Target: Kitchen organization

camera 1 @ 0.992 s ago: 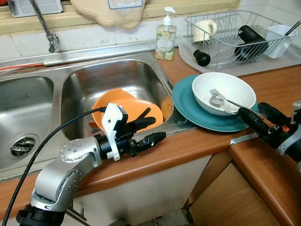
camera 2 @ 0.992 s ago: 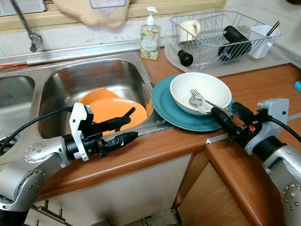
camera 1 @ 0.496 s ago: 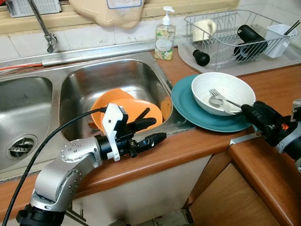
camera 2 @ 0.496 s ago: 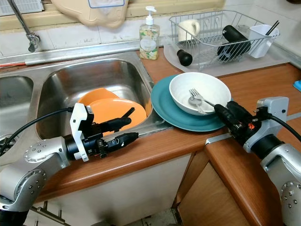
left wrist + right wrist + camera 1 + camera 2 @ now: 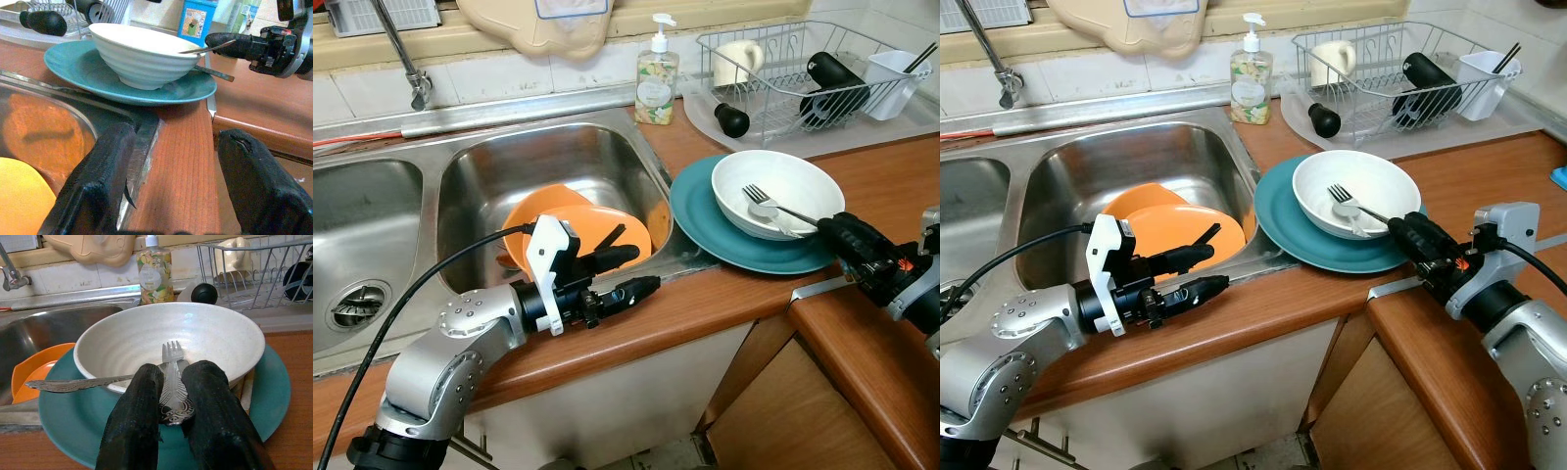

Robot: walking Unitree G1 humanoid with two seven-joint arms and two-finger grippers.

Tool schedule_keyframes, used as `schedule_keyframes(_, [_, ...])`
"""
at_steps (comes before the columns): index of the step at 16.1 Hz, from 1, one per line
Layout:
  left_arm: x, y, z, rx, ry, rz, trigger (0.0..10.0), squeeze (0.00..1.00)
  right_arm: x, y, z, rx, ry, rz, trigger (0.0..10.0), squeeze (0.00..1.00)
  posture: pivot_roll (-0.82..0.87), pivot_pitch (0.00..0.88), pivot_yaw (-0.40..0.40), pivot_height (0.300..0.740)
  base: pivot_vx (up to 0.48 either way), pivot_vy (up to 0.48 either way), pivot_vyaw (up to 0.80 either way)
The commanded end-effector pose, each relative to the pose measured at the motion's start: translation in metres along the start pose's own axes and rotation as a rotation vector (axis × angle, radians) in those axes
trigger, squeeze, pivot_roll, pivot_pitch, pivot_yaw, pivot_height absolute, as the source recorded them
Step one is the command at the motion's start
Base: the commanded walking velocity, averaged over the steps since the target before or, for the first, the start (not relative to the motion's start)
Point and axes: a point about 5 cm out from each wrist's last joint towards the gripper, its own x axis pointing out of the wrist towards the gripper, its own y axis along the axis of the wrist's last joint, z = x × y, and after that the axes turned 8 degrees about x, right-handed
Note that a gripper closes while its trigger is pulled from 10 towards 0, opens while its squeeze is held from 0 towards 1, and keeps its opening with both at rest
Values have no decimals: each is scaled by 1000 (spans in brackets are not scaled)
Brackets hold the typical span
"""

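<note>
A white bowl (image 5: 778, 186) sits on a teal plate (image 5: 705, 220) on the wooden counter, right of the sink. A silver fork (image 5: 171, 360) leans in the bowl with its tines over the inside. My right gripper (image 5: 842, 231) is at the bowl's near right rim, shut on the fork's handle. A second silver utensil (image 5: 73, 383) lies across the rim. My left gripper (image 5: 631, 272) hovers open over the counter edge in front of the sink, holding nothing. Orange plates (image 5: 568, 225) lie in the right sink basin (image 5: 489, 162).
A soap bottle (image 5: 658, 73) stands behind the sink. At the back right, a wire dish rack (image 5: 783, 98) holds a mug, a black bottle and a white cup. A tap (image 5: 411, 69) stands at the back left. The counter turns a corner toward the front by my right arm.
My right gripper moved in toward the bowl and shut on the fork's handle; the fork's tines have shifted a little toward the bowl's far side. The left arm has not moved.
</note>
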Motion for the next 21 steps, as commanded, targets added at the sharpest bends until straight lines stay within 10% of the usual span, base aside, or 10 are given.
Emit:
schedule_keyframes(1, [1,6,-2,40,8,6,10000,0,1,9,-3,-14,14,23,0,0,-158,0,48,740,0,0,0])
schedule_keyframes(4, [4,18,-10,106,65,43,10000,0,6,29,-14,-30,59,95,0,0,-162,0,48,740,0,0,0])
schedule_keyframes(11, [25,51,-38,579,186,39,10000,0,45,37,-71,-127,232,42,0,0,-144,0,42,740,0,0,0])
schedule_keyframes(12, [28,55,-41,634,200,44,8863,0,51,35,-79,-120,256,35,0,0,-142,0,42,740,0,0,0])
schedule_keyframes(13, [32,57,-44,679,200,49,1529,0,56,33,-85,-113,278,29,0,0,-138,0,40,740,0,0,0])
schedule_keyframes(14, [37,56,-46,717,194,37,0,0,61,31,-93,-106,302,23,0,0,-135,0,37,740,0,0,0])
schedule_keyframes(21, [51,59,-54,955,213,45,0,0,75,26,-121,-68,375,15,0,0,-136,0,42,740,0,0,0])
